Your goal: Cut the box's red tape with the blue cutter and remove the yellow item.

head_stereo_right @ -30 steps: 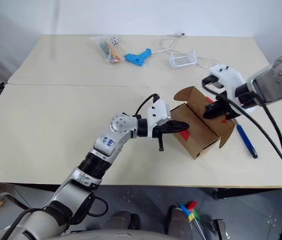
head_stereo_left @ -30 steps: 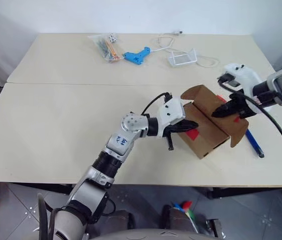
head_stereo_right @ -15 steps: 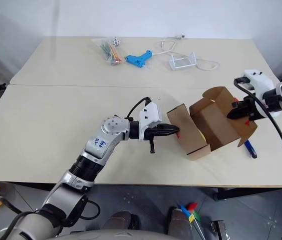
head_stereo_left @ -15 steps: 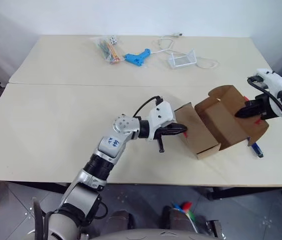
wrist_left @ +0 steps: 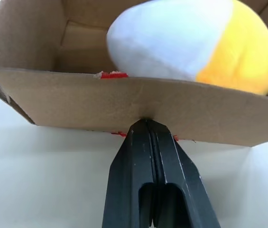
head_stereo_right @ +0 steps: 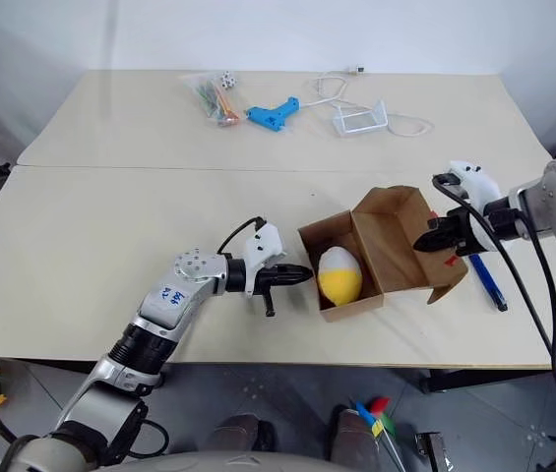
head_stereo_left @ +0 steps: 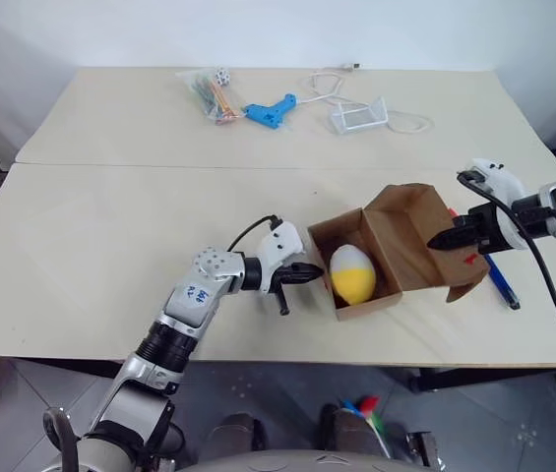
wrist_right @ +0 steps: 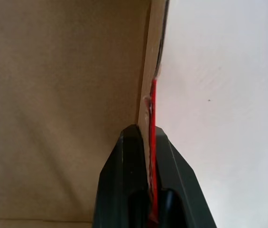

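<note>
The box (head_stereo_left: 381, 251) lies open, yellow item (head_stereo_left: 351, 274) inside, blue cutter (head_stereo_left: 500, 283) beside it.

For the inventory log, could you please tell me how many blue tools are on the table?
2. A light-blue gun-shaped tool lies at the far side beside the clear bag; the blue cutter lies beside the box, partly behind its open flap.

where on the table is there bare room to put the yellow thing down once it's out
The near-left of the pale table is bare, left of the left gripper. Crowded: the far edge with the clear bag of sticks, light-blue gun-shaped tool, and right of the open brown cardboard box.
</note>
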